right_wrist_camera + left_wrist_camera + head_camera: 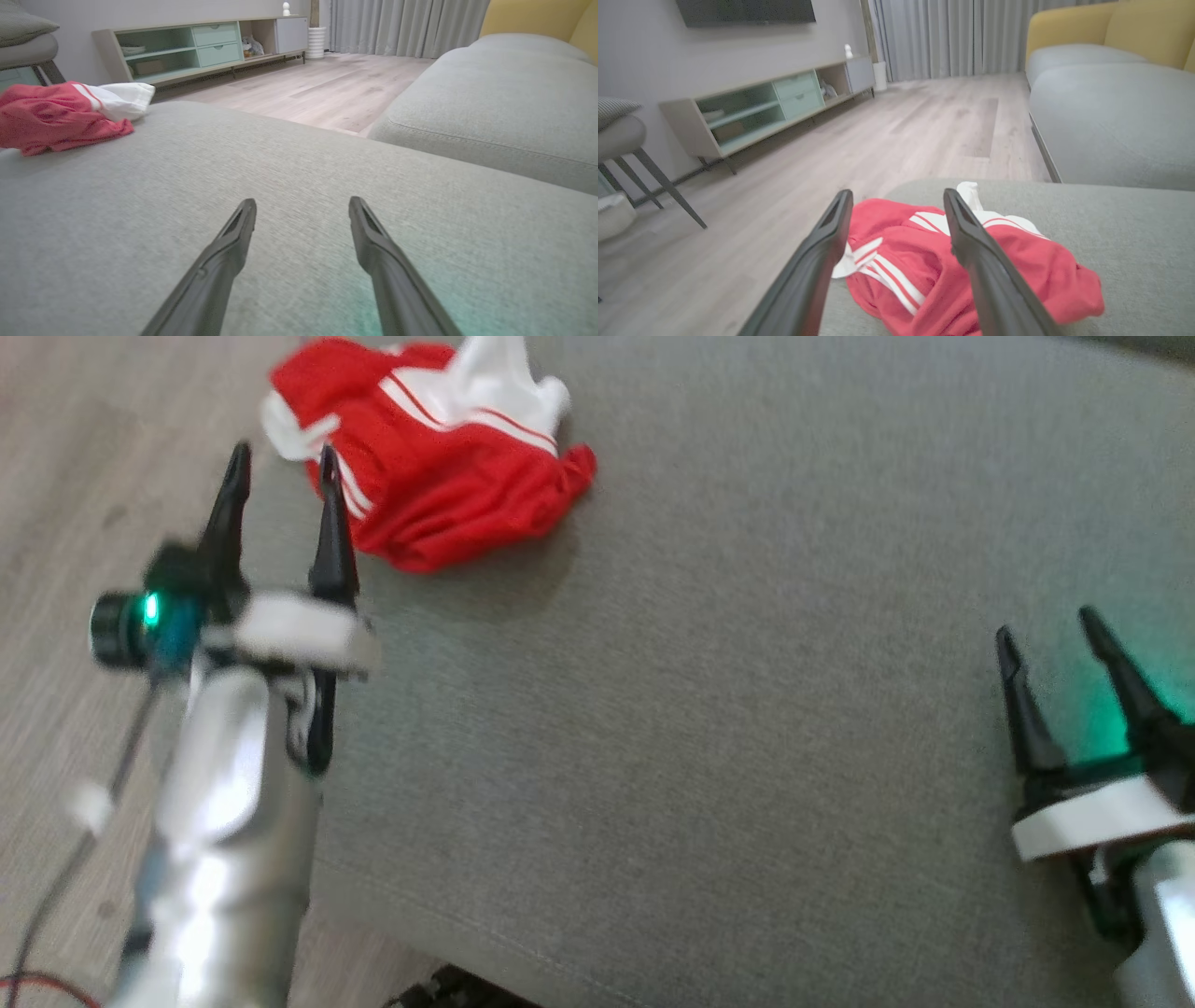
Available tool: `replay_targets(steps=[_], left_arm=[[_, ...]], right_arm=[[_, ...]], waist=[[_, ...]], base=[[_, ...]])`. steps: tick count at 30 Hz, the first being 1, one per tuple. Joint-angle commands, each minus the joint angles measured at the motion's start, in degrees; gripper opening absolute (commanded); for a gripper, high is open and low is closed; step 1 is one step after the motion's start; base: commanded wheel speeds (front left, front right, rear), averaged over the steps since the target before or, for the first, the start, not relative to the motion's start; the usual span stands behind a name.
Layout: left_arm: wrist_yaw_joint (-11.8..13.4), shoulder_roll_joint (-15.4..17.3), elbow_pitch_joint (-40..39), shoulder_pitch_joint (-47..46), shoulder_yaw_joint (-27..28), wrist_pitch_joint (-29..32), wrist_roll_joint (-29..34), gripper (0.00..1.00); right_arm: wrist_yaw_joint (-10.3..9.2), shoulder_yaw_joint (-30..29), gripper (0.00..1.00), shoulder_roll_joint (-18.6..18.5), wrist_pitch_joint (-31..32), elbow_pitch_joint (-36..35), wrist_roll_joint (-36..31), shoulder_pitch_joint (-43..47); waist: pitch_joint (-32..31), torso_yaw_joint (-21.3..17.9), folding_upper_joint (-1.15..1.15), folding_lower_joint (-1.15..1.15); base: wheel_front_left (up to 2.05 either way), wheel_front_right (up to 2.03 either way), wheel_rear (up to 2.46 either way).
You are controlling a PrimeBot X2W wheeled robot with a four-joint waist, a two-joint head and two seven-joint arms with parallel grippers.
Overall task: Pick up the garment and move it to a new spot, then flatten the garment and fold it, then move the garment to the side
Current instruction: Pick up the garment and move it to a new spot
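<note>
Garment (448,476) runs past the top edge; left pincer (284,450) looks blurred.

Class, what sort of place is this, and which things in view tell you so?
Probably a home living room: a grey fabric sofa, a long low wooden media cabinet and a dark wall-mounted television.

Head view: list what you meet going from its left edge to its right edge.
wood floor → left gripper → garment → grey cushion → right gripper
</note>
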Motion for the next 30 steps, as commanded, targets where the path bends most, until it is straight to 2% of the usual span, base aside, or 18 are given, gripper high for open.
replay_targets(steps=[1,4,7,13,14,15,16,22,26,30], left_arm=[[-1.1,1.9,2.3,-4.8,1.9,1.2,-1.6,1.0],[-2.6,1.9,12.1,-10.9,2.8,3.6,-4.5,1.0],[-3.0,2.3,20.3,-15.2,3.4,4.3,-5.9,1.0],[-2.4,3.7,31.7,-19.8,3.4,4.2,-6.4,1.0],[-2.6,3.8,32.6,-20.3,3.4,3.1,-6.6,0.86],[-2.9,3.9,33.0,-20.8,3.4,1.5,-6.7,0.14],[-3.1,4.2,33.3,-21.2,3.3,0.1,-6.7,0.0],[-3.8,7.5,29.5,-23.5,2.3,-3.2,-5.4,0.0],[-4.2,10.8,20.6,-25.2,0.6,-3.3,-2.9,0.0],[-4.6,13.2,12.4,-26.8,-1.8,-3.3,-0.7,0.0]], right_arm=[[-0.05,1.4,1.0,-1.7,-0.6,-2.1,-0.3,-1.3],[-0.05,1.8,1.0,-3.5,-0.6,-2.5,-0.3,-2.6],[-0.05,2.2,1.0,-4.9,-0.6,-2.9,-0.1,-3.8],[-0.05,2.7,1.0,-6.7,-0.6,-3.7,-0.1,-5.7],[-0.05,2.6,1.0,-6.8,-0.6,-3.8,-0.2,-5.9],[-0.05,2.4,1.0,-6.7,-0.6,-3.7,-0.1,-6.0],[-0.05,2.3,1.0,-6.5,-0.6,-3.7,-0.1,-6.1],[-0.05,3.2,1.0,-2.4,-0.6,-3.3,0.1,-7.1],[-0.05,4.2,1.0,1.7,-0.6,-2.7,0.3,-7.9],[-0.05,4.4,1.0,6.2,-0.6,-3.0,0.6,-8.0]], waist=[[5.3,-2.2,0.0,-0.03],[7.9,-4.0,0.0,-0.03],[10.1,-5.7,0.0,-0.03],[13.9,-8.2,0.0,-0.03],[14.2,-8.4,0.0,-0.03],[14.4,-8.6,0.0,-0.03],[14.4,-8.7,0.0,-0.03],[9.9,-11.4,0.0,-0.03],[5.0,-15.1,0.0,-0.03],[-0.4,-20.5,0.0,-0.03]], base=[[0.0,0.0,0.0],[0.0,0.0,0.0],[0.0,0.0,0.0],[0.0,0.0,0.0],[0.0,0.0,0.0],[0.0,0.0,0.0],[0.0,0.0,0.0],[0.0,0.0,0.0],[0.0,0.0,0.0],[0.0,0.0,0.0]])
